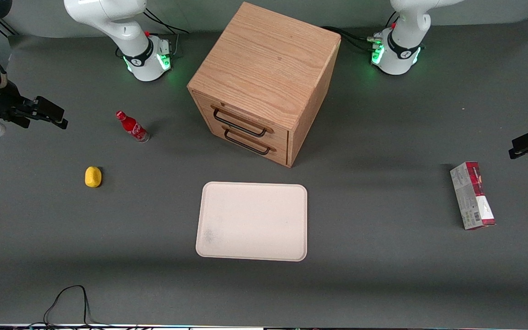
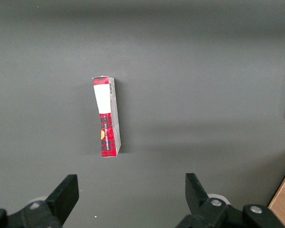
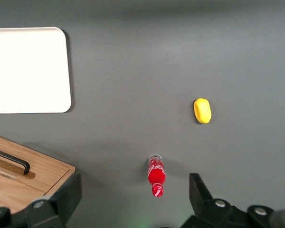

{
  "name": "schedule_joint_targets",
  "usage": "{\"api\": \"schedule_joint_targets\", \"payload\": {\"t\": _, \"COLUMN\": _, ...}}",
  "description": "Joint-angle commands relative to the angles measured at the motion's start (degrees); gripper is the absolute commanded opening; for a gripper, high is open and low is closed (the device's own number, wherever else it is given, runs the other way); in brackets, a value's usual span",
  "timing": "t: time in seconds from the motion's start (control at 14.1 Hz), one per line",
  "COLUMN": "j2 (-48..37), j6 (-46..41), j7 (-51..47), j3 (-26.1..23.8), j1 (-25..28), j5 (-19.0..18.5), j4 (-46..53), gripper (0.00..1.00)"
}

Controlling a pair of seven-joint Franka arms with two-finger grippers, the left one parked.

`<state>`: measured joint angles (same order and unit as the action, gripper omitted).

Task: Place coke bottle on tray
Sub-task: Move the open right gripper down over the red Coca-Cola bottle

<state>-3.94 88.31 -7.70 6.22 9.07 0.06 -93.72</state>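
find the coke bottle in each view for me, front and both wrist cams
Front view: the coke bottle stands on the dark table, farther from the camera than the yellow object, with the claw held apart from it and open.
Right wrist view: coke bottle, seen from above.
Left wrist view: not in it.
Shared landmark: the tray, still bare.

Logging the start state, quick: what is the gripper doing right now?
Gripper: open, holding nothing, raised above the table near the coke bottle.
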Motion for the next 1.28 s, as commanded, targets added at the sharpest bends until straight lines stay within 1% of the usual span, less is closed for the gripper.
{"api": "schedule_joint_targets", "payload": {"t": 0.0, "j2": 0.34, "j6": -0.69, "j7": 0.93, "j3": 0.02, "j1": -0.19, "j5": 1.18, "j4": 0.47, "gripper": 1.00}}
{"api": "schedule_joint_targets", "payload": {"t": 0.21, "j2": 0.17, "j6": -1.30, "j7": 0.23, "j3": -0.24, "j1": -0.02, "j5": 1.18, "j4": -1.11, "gripper": 1.00}}
{"api": "schedule_joint_targets", "payload": {"t": 0.28, "j2": -0.79, "j6": -1.91, "j7": -0.20, "j3": -0.24, "j1": -0.02, "j5": 1.18, "j4": -3.47, "gripper": 1.00}}
{"api": "schedule_joint_targets", "payload": {"t": 0.35, "j2": -3.93, "j6": -2.70, "j7": 0.66, "j3": 0.11, "j1": -0.19, "j5": 0.91, "j4": -8.36, "gripper": 1.00}}
{"api": "schedule_joint_targets", "payload": {"t": 0.43, "j2": -8.40, "j6": 0.95, "j7": 1.89, "j3": 1.68, "j1": -0.19, "j5": 0.82, "j4": -15.63, "gripper": 1.00}}
{"api": "schedule_joint_targets", "payload": {"t": 0.57, "j2": -13.08, "j6": 7.28, "j7": 2.43, "j3": 2.04, "j1": -0.19, "j5": 0.82, "j4": -26.02, "gripper": 1.00}}
{"api": "schedule_joint_targets", "payload": {"t": 0.71, "j2": -17.48, "j6": 16.15, "j7": 2.43, "j3": 2.04, "j1": -0.11, "j5": 0.74, "j4": -36.84, "gripper": 1.00}}
{"api": "schedule_joint_targets", "payload": {"t": 0.92, "j2": -21.53, "j6": 27.04, "j7": 2.43, "j3": 1.69, "j1": 0.42, "j5": 0.56, "j4": -49.94, "gripper": 1.00}}
{"api": "schedule_joint_targets", "payload": {"t": 0.99, "j2": -22.85, "j6": 30.92, "j7": 2.43, "j3": 1.69, "j1": 0.42, "j5": -0.14, "j4": -54.07, "gripper": 1.00}}
{"api": "schedule_joint_targets", "payload": {"t": 1.13, "j2": -23.21, "j6": 36.55, "j7": 2.43, "j3": 1.60, "j1": 0.60, "j5": -2.16, "j4": -59.45, "gripper": 1.00}}
{"api": "schedule_joint_targets", "payload": {"t": 1.2, "j2": -23.21, "j6": 39.02, "j7": 2.43, "j3": 1.60, "j1": 0.60, "j5": -2.25, "j4": -61.39, "gripper": 1.00}}
